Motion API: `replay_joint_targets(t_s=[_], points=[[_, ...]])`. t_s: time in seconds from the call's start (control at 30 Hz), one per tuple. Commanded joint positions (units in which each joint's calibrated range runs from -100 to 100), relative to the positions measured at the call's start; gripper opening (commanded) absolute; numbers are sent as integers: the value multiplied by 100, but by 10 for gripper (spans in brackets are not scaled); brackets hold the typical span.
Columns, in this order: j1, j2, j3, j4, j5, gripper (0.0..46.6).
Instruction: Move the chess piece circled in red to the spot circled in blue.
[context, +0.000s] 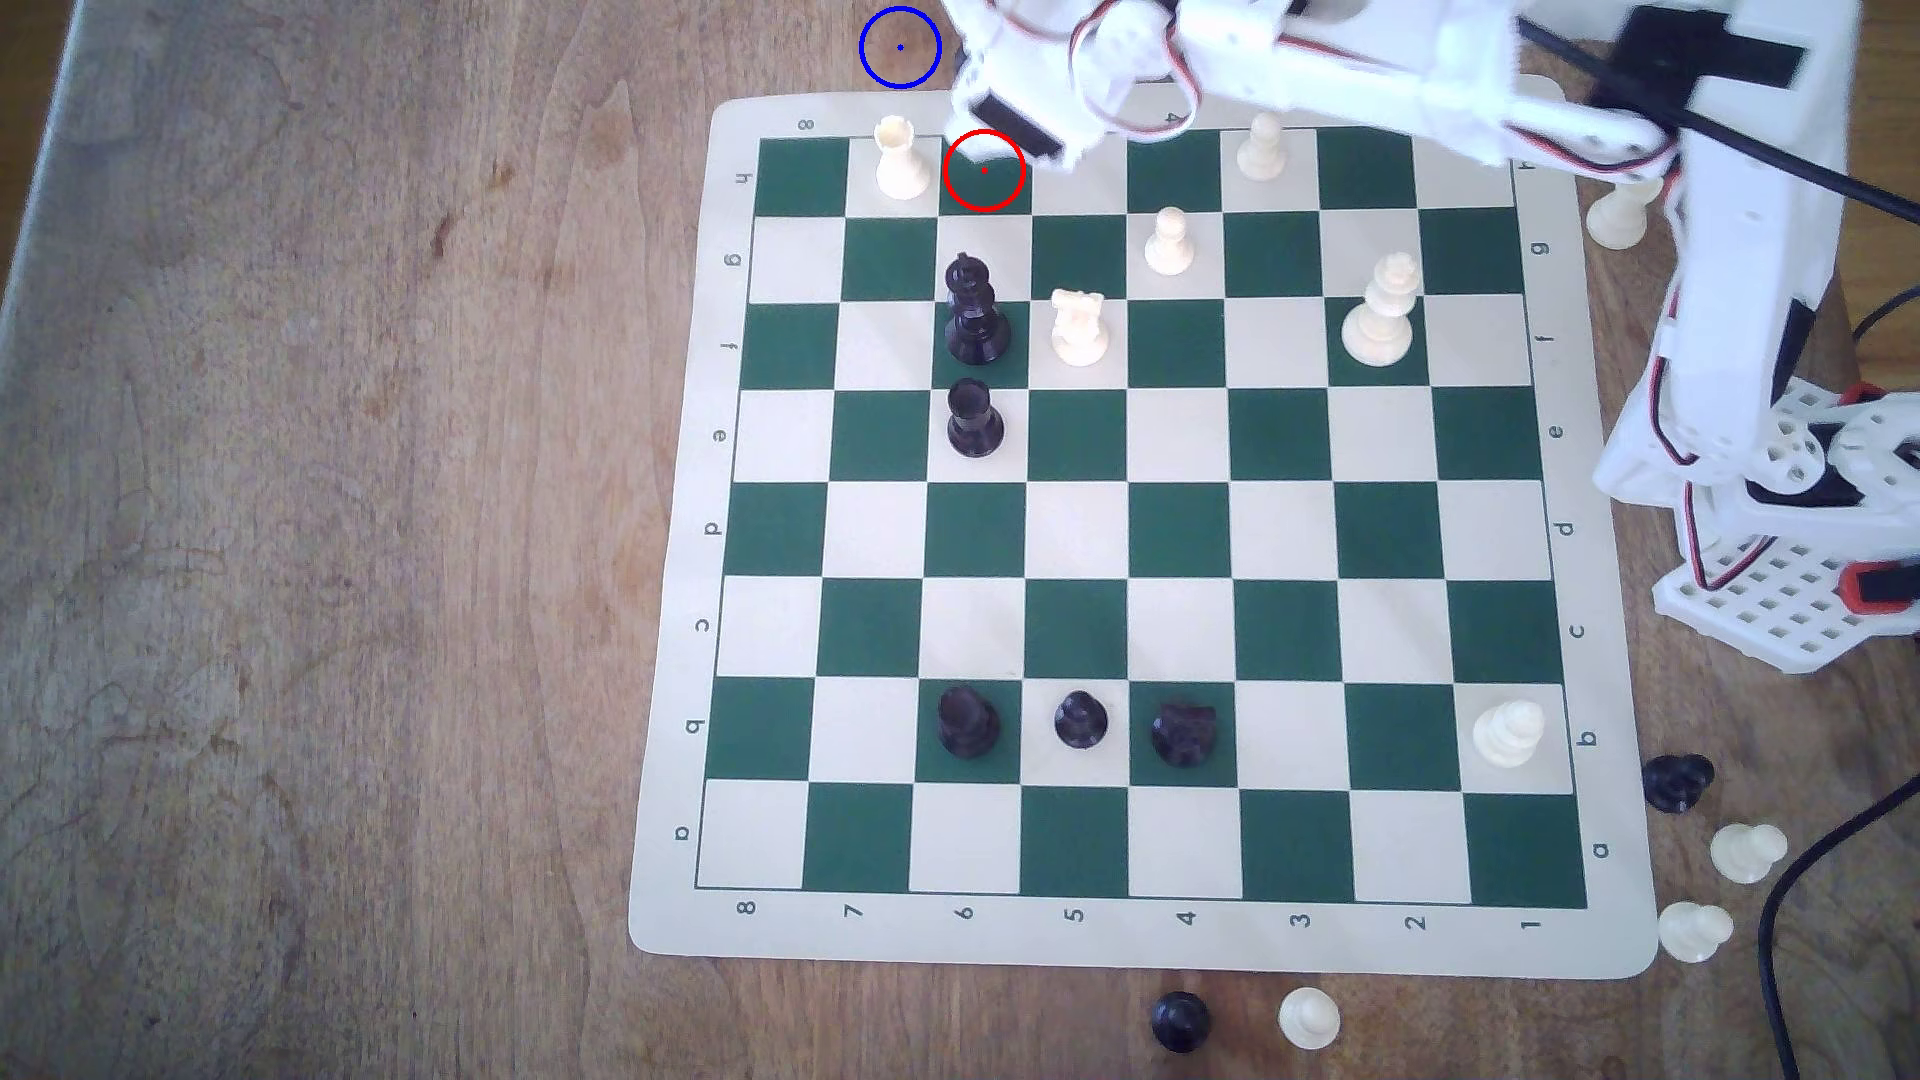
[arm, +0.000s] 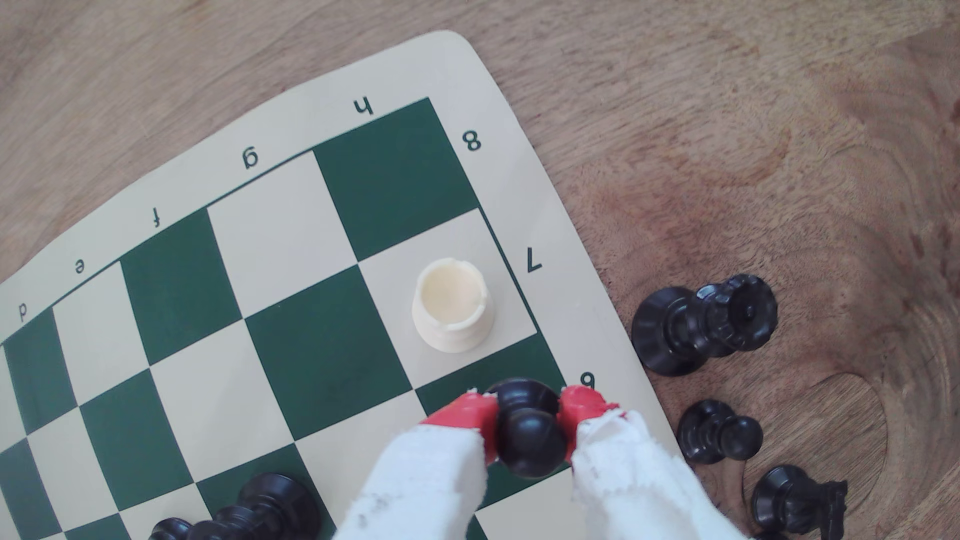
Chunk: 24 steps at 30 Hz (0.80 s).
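Claw (arm: 527, 420) red fingertips (arm: 465, 413) pinch the black pawn (arm: 530, 431) from both sides.

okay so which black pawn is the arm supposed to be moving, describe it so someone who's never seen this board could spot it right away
Start at the chessboard corner marked h and 8 and find the white rook by the 7. On the next dark square along that edge, by the 6, stands the black pawn. Unlike the black pieces lying off the board on the wood, it is clamped between the gripper's red-tipped fingers.
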Motion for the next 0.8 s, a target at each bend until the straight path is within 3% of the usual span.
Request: replay_joint_targets(t_s=[0.0,0.4,0.77], points=[[235,-507,-520,-457,147,4],[501,1241,-2116,-1195,107,4],[345,1623,-2360,-1317,59,4]])
